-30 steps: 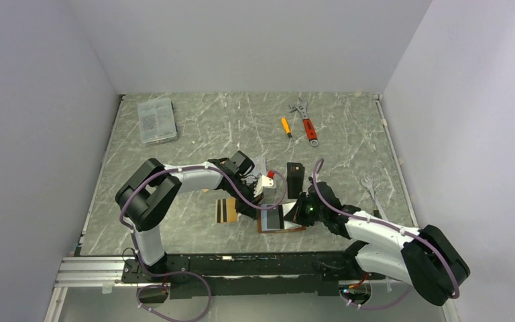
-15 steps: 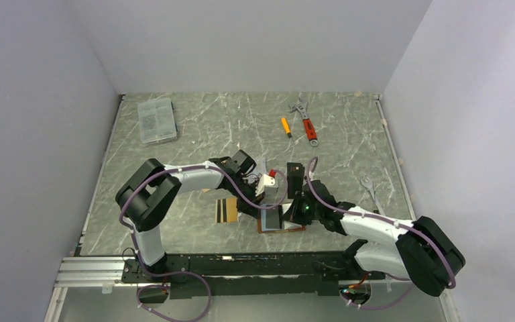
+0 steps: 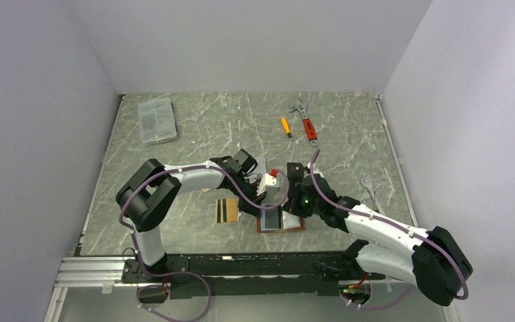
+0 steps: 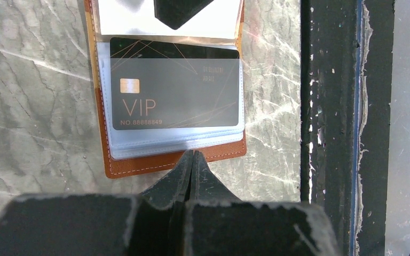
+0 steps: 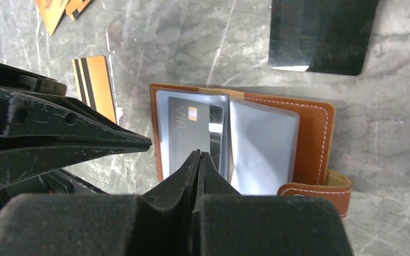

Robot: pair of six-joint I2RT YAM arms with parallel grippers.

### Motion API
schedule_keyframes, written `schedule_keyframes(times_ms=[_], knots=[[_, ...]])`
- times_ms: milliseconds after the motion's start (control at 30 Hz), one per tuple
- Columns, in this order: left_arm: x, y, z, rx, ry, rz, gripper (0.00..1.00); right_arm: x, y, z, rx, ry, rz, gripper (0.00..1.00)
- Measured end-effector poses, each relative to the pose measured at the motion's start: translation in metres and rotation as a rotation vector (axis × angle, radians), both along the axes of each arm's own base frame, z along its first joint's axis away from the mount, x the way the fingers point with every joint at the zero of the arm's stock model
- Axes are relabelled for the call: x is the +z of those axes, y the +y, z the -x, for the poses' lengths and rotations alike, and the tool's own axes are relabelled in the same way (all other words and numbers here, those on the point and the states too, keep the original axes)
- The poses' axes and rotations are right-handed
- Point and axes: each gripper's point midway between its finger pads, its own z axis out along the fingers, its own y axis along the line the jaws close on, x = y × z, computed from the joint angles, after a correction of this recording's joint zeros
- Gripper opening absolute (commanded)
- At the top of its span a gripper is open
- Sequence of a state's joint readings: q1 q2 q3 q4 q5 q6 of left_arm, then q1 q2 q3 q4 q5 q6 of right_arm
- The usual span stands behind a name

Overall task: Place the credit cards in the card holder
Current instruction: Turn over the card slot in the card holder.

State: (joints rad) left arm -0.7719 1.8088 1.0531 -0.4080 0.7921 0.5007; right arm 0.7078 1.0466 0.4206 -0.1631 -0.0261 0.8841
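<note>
Tan leather holder (image 5: 312,133) lies open by the bases, a grey VIP card (image 4: 176,90) sleeved inside. Both pincers are fully closed and empty. The left pincer (image 4: 192,156) is at the holder's edge and the right pincer (image 5: 198,156) hovering over the sleeves. From above, a striped card (image 3: 226,210) waits at its nine o'clock.

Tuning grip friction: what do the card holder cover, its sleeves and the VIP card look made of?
Card holder: tan-brown leather or faux leather, matte, white stitching along the edge. Sleeves: clear soft plastic, glossy; the card shows through. VIP card: dark grey, probably plastic, satin sheen, gold print; metal not excluded.
</note>
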Motion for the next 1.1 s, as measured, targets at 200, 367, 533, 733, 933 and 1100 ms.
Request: schedule_keyframes(times_ms=[200, 367, 533, 733, 933, 1100], knots=[[-0.001, 0.001, 0.001, 0.0, 0.001, -0.001, 0.0, -0.007, 0.009, 0.003, 0.035, 0.012, 0.011, 0.0], [0.001, 0.002, 0.001, 0.002, -0.003, 0.002, 0.0, -0.018, 0.01, 0.007, 0.043, 0.043, 0.036, 0.0], [0.004, 0.003, 0.001, 0.003, -0.008, 0.008, 0.0, -0.023, 0.01, 0.007, 0.042, 0.052, 0.043, 0.0], [0.005, 0.003, 0.001, 0.002, -0.011, 0.009, 0.0, -0.031, 0.009, 0.008, 0.04, 0.062, 0.049, 0.0], [0.004, 0.003, 0.001, 0.002, -0.013, 0.008, 0.0, -0.036, 0.008, 0.01, 0.032, 0.067, 0.044, 0.0], [0.005, 0.003, 0.001, 0.002, -0.012, 0.009, 0.0, -0.036, 0.009, 0.009, 0.03, 0.06, 0.034, 0.0]])
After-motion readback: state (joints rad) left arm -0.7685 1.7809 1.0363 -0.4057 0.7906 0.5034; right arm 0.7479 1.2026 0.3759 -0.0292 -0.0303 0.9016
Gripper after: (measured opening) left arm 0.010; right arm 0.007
